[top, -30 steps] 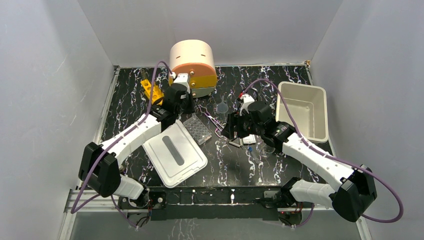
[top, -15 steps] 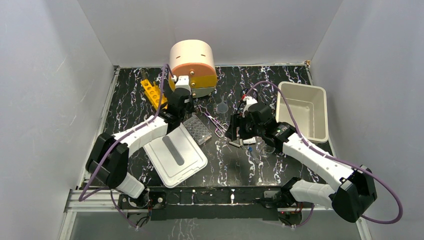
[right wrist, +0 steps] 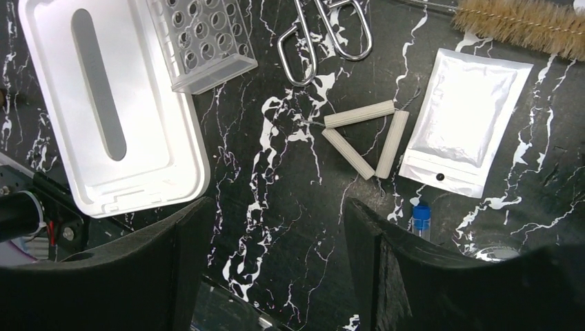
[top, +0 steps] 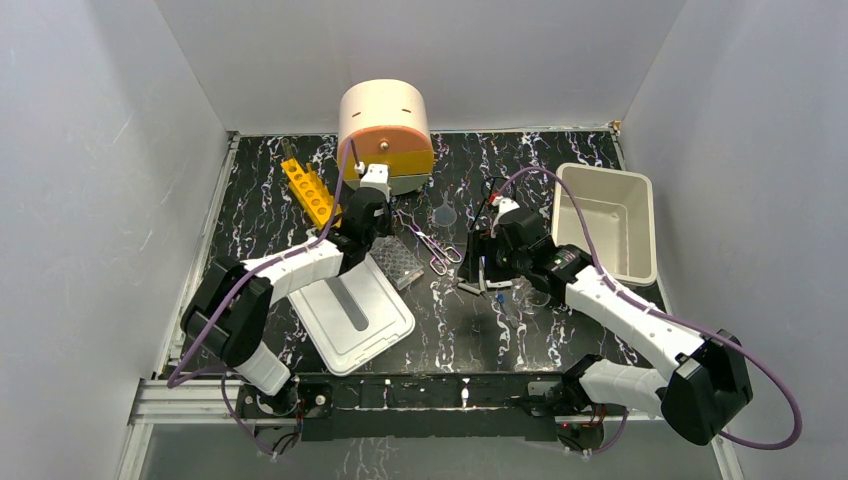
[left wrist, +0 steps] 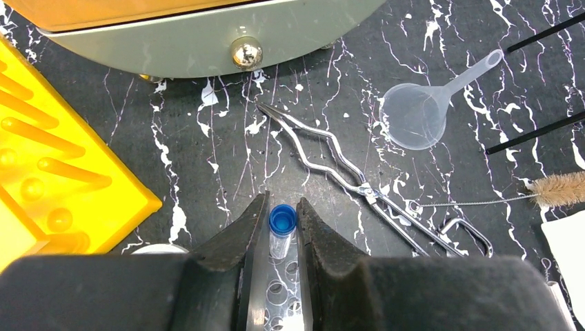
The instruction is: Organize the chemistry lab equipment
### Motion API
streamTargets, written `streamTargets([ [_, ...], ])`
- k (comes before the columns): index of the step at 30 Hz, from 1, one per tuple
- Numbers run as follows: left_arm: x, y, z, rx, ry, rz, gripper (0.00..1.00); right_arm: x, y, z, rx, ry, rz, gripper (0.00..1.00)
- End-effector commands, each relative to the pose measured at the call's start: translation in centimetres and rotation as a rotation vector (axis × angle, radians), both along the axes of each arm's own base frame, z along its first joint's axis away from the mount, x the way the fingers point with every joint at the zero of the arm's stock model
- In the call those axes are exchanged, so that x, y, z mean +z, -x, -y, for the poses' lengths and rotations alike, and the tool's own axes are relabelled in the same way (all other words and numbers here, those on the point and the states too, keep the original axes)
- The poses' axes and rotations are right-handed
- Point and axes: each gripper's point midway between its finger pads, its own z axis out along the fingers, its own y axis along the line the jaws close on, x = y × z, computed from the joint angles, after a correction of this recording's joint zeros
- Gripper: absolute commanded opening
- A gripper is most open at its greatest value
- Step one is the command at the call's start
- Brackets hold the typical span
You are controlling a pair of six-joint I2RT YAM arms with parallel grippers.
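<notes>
Between the left jaws, closed narrowly on it, a small blue-capped tube (left wrist: 282,221) stands upright over the clear well plate (top: 395,258), with the yellow rack (left wrist: 62,179) to one side and metal tongs (left wrist: 345,181) and a clear funnel (left wrist: 416,116) lying on the black marbled desk (left wrist: 207,138) beyond. The right jaws hang wide apart, holding nothing, above the white triangle (right wrist: 365,141), which lies just beside a white pouch (right wrist: 465,131), with a second blue-capped tube (right wrist: 421,217) and the brush (right wrist: 528,24) near.
</notes>
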Motion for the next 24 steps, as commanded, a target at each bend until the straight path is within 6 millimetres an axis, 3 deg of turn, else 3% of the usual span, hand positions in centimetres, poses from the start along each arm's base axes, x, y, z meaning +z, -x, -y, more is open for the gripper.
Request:
streamTargets([
  [1, 0.7, -0.4, 0.8, -0.012, 0.038, 0.042, 0.0, 0.4, -0.8, 0.0, -0.023, -0.003, 0.01, 0.77],
  [12, 0.3, -0.9, 2.1, -0.049, 0.03, 0.065, 0.0, -0.4, -0.8, 0.3, -0.027, 0.016, -0.01, 0.77],
  [24, -1.2, -0.6, 1.4, -0.002, -0.008, 0.097, 0.0, -1.0, -0.1, 1.0, -0.021, 0.05, -0.044, 0.77],
])
